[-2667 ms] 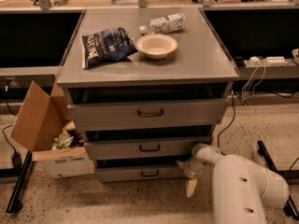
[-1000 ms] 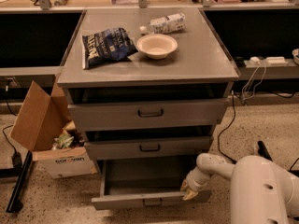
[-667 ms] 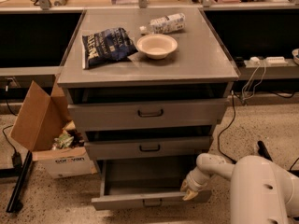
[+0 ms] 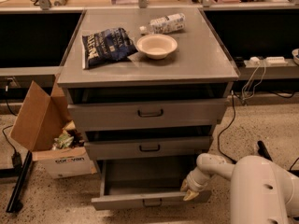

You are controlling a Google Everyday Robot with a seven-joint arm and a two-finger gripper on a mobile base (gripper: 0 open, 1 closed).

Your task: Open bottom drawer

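Bottom drawer [image 4: 126, 201] open; gripper [image 4: 188, 192] at its front edge.

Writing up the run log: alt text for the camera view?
The bottom drawer of a grey cabinet stands pulled open, with the robot's claw at the right end of its front panel. A bowl, a chip bag and a bottle lie on top.

A dark word, seemingly "corovan", is seen printed on the box [image 4: 65, 162]; white lettering on the bag [image 4: 107, 45] and the bottle [image 4: 166, 23] label cannot be read; the gripper [image 4: 189, 191] is seen at the bottom drawer [image 4: 126, 201], right front corner
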